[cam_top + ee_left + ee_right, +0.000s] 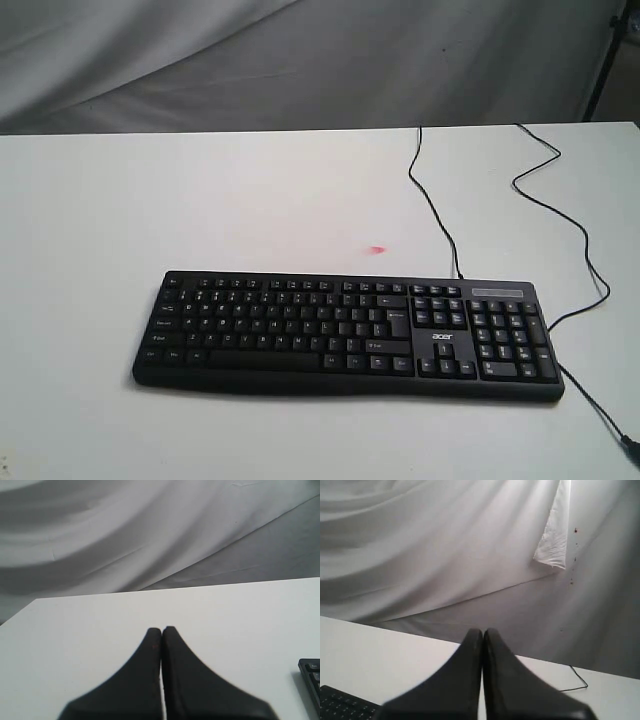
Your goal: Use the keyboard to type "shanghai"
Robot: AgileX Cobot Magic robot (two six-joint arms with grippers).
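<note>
The black keyboard point(350, 335) lies flat near the front of the white table point(200, 200), its number pad and small acer logo at the right end. A thin black cable point(435, 215) runs from its back edge to the table's far edge. Neither arm appears in the exterior view. In the left wrist view my left gripper point(161, 629) is shut with nothing in it, above bare table, and a keyboard corner point(312, 677) shows at the frame's edge. My right gripper point(483, 631) is also shut and empty, with a keyboard corner point(342, 704) beside it.
A second black cable point(565, 215) loops across the right side of the table to a plug at the front right corner point(630, 448). A small red mark point(377, 250) sits on the table behind the keyboard. Grey cloth point(300, 60) hangs behind the table.
</note>
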